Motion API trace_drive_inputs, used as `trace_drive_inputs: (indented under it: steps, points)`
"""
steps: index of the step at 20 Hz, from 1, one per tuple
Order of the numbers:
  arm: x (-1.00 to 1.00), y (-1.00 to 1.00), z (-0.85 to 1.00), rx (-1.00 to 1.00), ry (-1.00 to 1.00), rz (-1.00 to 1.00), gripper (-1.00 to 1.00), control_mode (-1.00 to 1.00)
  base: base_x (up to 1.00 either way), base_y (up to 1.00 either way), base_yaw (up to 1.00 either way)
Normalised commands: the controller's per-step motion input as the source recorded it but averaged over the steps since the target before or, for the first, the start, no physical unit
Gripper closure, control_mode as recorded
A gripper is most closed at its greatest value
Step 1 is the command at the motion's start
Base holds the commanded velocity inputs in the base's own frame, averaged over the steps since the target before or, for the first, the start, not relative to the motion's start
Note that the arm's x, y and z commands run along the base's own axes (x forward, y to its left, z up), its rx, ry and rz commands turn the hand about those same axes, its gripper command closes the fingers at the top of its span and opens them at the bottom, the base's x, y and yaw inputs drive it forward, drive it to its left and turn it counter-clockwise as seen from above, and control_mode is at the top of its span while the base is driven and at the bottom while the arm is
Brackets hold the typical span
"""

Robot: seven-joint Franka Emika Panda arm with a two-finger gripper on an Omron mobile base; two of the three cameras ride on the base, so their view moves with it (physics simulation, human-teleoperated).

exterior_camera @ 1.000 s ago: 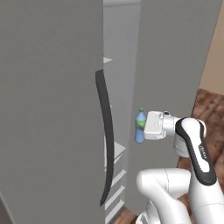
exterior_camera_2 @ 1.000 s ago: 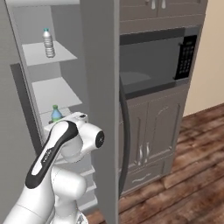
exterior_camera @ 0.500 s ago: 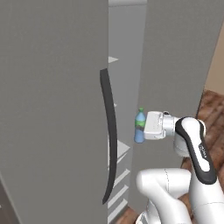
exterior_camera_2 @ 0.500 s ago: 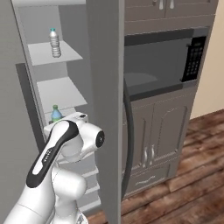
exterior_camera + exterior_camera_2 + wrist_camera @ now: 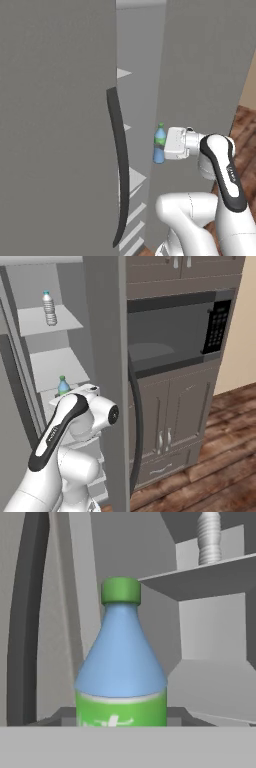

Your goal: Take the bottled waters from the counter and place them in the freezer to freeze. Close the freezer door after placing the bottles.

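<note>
My gripper (image 5: 167, 145) is shut on the translucent blue bottled water (image 5: 159, 144) with its teal-green cap and green label, holding it upright at mid height in front of the open freezer (image 5: 52, 363). The hand view has this bottle (image 5: 120, 662) close up, white shelves behind it. The other bottled water (image 5: 49, 307), clear greyish, stands upright on an upper freezer shelf (image 5: 48, 322), seen at the top right in the hand view (image 5: 209, 538). The counter is out of view.
The shut fridge door (image 5: 55, 125) with its long dark handle (image 5: 119, 165) stands close on the left. The open freezer door (image 5: 106, 366) and its handle (image 5: 136, 431) are on the right, then a built-in microwave (image 5: 175, 331), cabinet doors and wood floor (image 5: 220, 451).
Both base views have shifted, so the base has driven; the freezer opening and door handle sit differently in the picture. The arm holds the blue bottle in the same pose.
</note>
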Motion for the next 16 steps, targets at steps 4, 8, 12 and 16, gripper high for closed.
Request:
trace_drive_inputs:
  steps: [4, 8, 12, 16]
  points:
    - [0.00, 0.00, 0.00, 0.00, 0.00, 0.00, 1.00, 1.00, 0.36, -0.14, 0.13]
    - [0.00, 0.00, 0.00, 0.00, 0.00, 0.00, 1.00, 1.00, 0.40, 0.00, 0.25]
    - [0.00, 0.00, 0.00, 0.00, 0.00, 0.00, 1.00, 1.00, 0.55, 0.00, 0.22]
    - [0.00, 0.00, 0.00, 0.00, 0.00, 0.00, 1.00, 1.00, 0.40, 0.00, 0.22]
